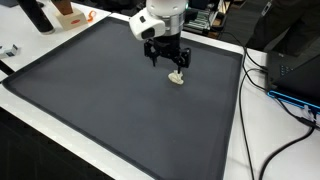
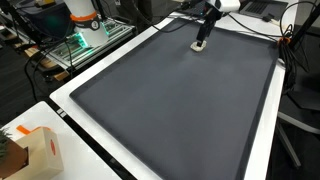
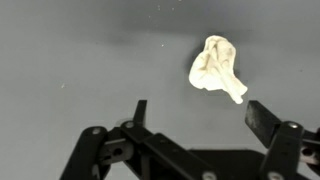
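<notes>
Gripper (image 1: 168,68): hangs low over the far part of the mat (image 1: 110,105), fingers pointing down. The jaws stand wide apart with nothing between them.
Lump (image 1: 177,78): a small, white, crumpled wad; whether paper or cloth I cannot tell.
Where: it lies on the mat just beside the fingertips and apart from them. In the wrist view the lump (image 3: 215,68) sits beyond the gripper (image 3: 197,112), off-centre toward one finger.
Shape: a bulky, folded body with a thin tail pointing toward that finger.
Handling: it is probably very light, soft and easily squashed, and not fragile. It could skid on the mat if nudged by one finger alone.
Hold: the bulky body gives the surest grip, with the jaws centred over it. The tail looks too thin to pinch well.
Mat: dark and flat, covering most of the white table (image 2: 262,150).
Around: cables (image 1: 290,100) at the table's edge, and a box (image 2: 38,150) at one corner, well apart.
</notes>
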Action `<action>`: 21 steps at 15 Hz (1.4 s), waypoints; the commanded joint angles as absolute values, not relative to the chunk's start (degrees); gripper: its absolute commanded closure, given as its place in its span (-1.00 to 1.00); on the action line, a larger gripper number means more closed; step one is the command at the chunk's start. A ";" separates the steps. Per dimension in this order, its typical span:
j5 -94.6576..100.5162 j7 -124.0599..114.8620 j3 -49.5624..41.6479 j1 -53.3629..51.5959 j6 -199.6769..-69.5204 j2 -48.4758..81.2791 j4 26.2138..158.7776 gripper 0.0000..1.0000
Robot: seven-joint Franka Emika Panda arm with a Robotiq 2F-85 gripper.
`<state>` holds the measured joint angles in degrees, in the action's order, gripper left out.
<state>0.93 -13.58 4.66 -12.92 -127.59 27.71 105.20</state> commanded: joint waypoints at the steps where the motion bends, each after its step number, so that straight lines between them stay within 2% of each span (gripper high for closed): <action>1: 8.10 -16.55 3.68 -17.36 -121.74 31.59 98.03 -1.00; 12: 27.67 -24.72 1.39 -29.28 -105.78 41.61 84.28 -1.00; 21: 31.36 -31.85 -0.09 -34.99 -93.66 48.28 75.05 -1.00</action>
<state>30.36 -29.61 0.92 -33.13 -97.62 45.36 79.20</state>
